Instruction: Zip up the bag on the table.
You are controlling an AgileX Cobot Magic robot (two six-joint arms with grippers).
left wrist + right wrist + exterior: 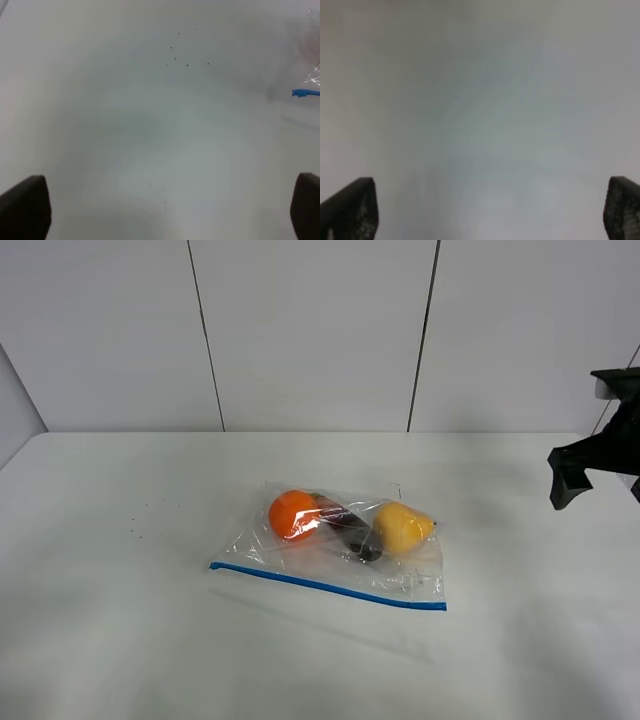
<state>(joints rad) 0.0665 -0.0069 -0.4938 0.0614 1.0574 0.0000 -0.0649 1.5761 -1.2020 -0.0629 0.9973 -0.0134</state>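
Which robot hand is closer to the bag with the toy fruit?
Probably the right. Left gripper isn't in the high view, but its wrist camera catches the bag's blue zipper strip end. Right gripper hovers open, off the bag's right side.

A: Overhead view: lighting?
B: Bright, even, diffuse. The bag (330, 545) throws a faint soft shadow onto the table (120, 640); small glints on its plastic.
A: Wrist views?
B: Both soft and dim grey. Right view a featureless blur; left sharper, specks (186, 55) legible, white glare at one edge.
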